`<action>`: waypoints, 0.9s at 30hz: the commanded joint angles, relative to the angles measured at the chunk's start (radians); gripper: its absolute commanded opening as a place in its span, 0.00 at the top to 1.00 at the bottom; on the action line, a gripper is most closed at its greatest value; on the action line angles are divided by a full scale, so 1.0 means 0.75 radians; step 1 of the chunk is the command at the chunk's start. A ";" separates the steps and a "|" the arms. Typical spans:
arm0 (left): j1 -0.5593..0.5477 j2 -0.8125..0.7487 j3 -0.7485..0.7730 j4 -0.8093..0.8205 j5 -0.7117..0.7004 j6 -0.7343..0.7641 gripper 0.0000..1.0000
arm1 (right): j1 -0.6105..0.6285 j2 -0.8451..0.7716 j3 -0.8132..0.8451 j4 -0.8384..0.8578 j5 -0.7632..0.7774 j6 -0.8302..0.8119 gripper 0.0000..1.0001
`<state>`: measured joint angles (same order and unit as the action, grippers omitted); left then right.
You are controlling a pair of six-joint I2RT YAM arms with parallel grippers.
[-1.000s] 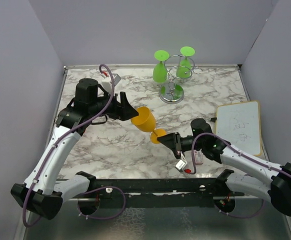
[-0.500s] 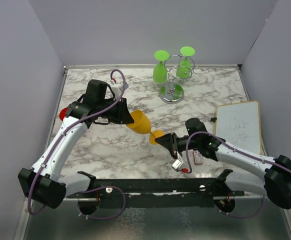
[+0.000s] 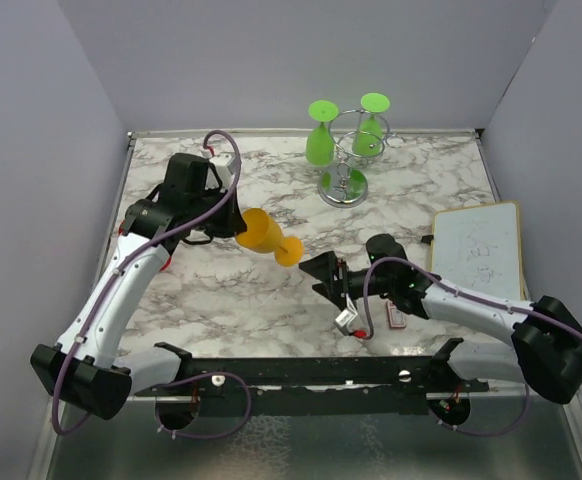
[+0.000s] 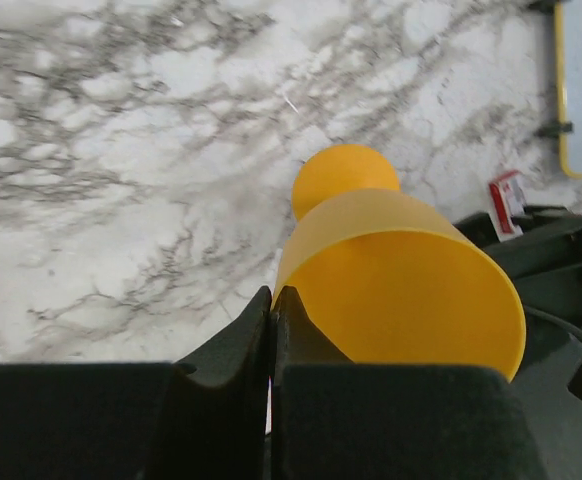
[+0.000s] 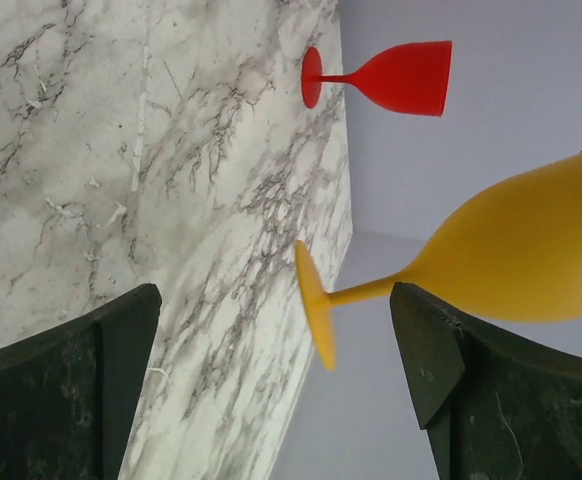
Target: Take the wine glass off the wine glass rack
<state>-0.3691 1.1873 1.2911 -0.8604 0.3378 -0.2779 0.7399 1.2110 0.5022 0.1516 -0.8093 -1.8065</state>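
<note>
**Desk:** Where's the glass right now?

**Me:** I have the orange wine glass [image 3: 264,232] in the air over the bench [image 3: 211,300], left of middle and well apart from the wine glass rack [image 3: 345,165] at the back. It's tipped over, with the bowl toward my left arm and the foot toward my right.

**Desk:** What's holding it?

**Me:** My left claw [image 3: 235,224], pinched on the bowl. On the left wrist camera the two fingers [image 4: 233,345] are squeezed together right at the lip.

**Desk:** And the right side?

**Me:** The right claw [image 3: 323,280] is spread wide and grips nothing. It sits low, near the glass's foot but apart from it. From the right wrist camera the foot shows between my two fingers [image 5: 91,370] with space on either side.

**Desk:** How does the rack look?

**Me:** It's upright on its disc base. A green glass [image 3: 319,140] hangs bowl-down at its left, and a second green glass [image 3: 373,122] hangs behind.

**Desk:** Anything else on the bench?

**Me:** A red glass [image 5: 396,78] stands upright near the wall. A whiteboard [image 3: 479,250] lies flat at the right edge. A small red-and-white item [image 3: 396,318] lies beside my right arm, and I can't tell what it is.
</note>
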 commanded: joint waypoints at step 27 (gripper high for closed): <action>0.460 0.133 -0.276 0.186 -0.706 -0.117 1.00 | -0.105 0.099 0.729 -0.247 1.491 2.664 0.00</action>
<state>-0.0433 1.2984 1.1126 -0.7662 -0.1246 -0.3386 0.6609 1.2694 1.0374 0.2436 0.1982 0.1356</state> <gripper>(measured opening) 0.019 0.994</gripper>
